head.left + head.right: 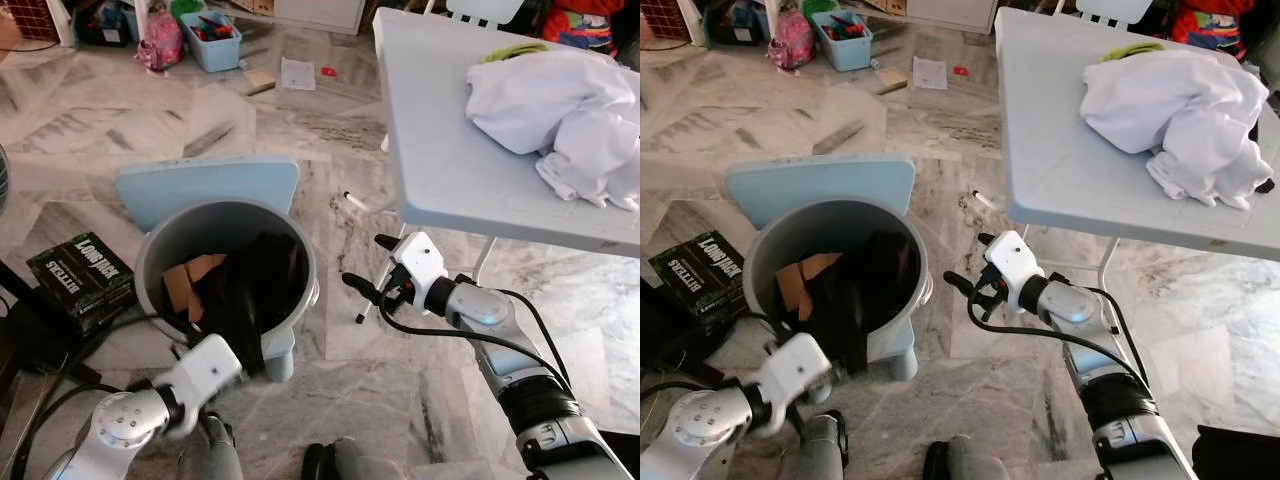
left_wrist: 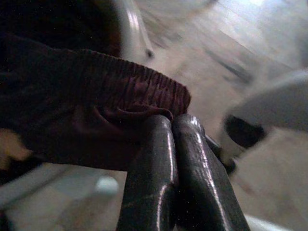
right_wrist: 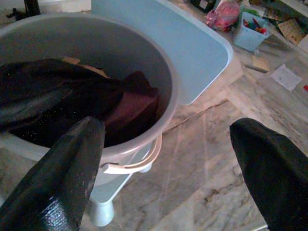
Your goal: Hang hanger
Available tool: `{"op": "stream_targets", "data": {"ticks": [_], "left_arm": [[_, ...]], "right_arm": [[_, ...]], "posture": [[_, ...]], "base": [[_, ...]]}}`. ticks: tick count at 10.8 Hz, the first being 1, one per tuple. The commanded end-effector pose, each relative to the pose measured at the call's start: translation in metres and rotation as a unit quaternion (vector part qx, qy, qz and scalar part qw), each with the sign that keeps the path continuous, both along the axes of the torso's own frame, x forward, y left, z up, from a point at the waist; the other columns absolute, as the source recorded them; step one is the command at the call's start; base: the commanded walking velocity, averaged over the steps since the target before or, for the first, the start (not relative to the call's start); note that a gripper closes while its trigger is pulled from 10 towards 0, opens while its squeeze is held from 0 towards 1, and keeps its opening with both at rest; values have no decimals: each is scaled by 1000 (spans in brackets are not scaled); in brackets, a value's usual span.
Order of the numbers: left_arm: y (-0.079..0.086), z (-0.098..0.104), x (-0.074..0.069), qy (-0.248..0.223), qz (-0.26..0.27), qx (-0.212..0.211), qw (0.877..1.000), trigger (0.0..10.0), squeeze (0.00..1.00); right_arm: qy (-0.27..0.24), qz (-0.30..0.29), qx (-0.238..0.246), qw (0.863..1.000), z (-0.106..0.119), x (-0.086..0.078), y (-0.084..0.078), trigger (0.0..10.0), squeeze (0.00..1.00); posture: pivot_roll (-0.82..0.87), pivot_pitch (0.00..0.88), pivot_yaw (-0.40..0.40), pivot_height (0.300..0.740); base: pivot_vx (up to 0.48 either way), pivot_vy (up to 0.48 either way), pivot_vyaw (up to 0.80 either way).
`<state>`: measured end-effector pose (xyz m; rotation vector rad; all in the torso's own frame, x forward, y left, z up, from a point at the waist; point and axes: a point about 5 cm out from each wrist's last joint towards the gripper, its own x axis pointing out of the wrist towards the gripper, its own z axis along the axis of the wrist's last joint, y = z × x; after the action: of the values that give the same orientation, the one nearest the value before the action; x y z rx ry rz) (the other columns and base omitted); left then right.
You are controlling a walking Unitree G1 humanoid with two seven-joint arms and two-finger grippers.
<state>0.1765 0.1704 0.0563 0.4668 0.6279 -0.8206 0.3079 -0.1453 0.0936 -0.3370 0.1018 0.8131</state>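
- Near the left of the scene, the left gripper (image 2: 173, 144) has its two black fingers pressed together, pinching the ribbed hem of a dark maroon cloth garment (image 2: 86, 110).
- That garment (image 1: 245, 295) spills out of a round grey plastic bucket (image 1: 155, 245) and drapes over the bucket's near rim.
- Brown cardboard pieces (image 1: 190, 278) lie inside the bucket, left of the garment.
- A pale blue plastic stool (image 1: 210, 185) stands under the bucket, with its top showing on the far side.
- The right gripper (image 1: 365, 265) hovers over the marble floor (image 1: 100, 130) just right of the bucket, fingers spread wide apart and holding nothing.
- On the far right, a crumpled white cloth (image 1: 560, 110) lies on a light grey folding table (image 1: 430, 150).
- A dark printed box (image 1: 80, 275) rests on the floor left of the bucket.
- I cannot make out any hanger.
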Motion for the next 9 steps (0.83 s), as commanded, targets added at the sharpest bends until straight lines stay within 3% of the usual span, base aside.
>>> {"op": "stream_targets", "data": {"ticks": [1, 2, 3, 4, 5, 7, 9], "left_arm": [[-2, -5, -9, 29, -8, 9, 1000, 0, 0], [7, -10, -3, 7, 26, 33, 999, 1725, 0], [14, -10, 8, -23, 77, 37, 996, 7059, 0], [23, -10, 19, -44, 119, 43, 991, 10000, 1000], [28, -11, 19, -54, 128, 63, 988, 10000, 1000], [29, -5, 26, -90, 151, 63, 982, 10000, 1000], [22, 13, 42, -158, 178, 36, 971, 10000, 1000]], "right_arm": [[-3, -5, -7, 1000, 1, 2, -4, 10000, 1000], [-3, -6, -7, 1000, 0, 2, -5, 10000, 1000], [-3, -6, -7, 1000, 0, 1, -4, 10000, 1000], [-3, -4, -9, 1000, -2, 1, -2, 10000, 1000], [-7, -3, -10, 1000, -1, 2, -2, 10000, 1000], [-8, -5, -11, 1000, 1, 4, -3, 10000, 1000], [-9, -1, -11, 1000, 0, 3, 0, 10000, 1000]], "posture": [[33, 122, -151, 740], [29, 125, -150, 740], [29, 125, -150, 740], [29, 125, -150, 740], [29, 127, -151, 740], [32, 130, -154, 740], [31, 132, -157, 740]], "base": [[0, 0, 0], [0, 0, 0], [0, 0, 0], [0, 0, 0], [0, 0, 0], [0, 0, 0], [0, 0, 0]]}}
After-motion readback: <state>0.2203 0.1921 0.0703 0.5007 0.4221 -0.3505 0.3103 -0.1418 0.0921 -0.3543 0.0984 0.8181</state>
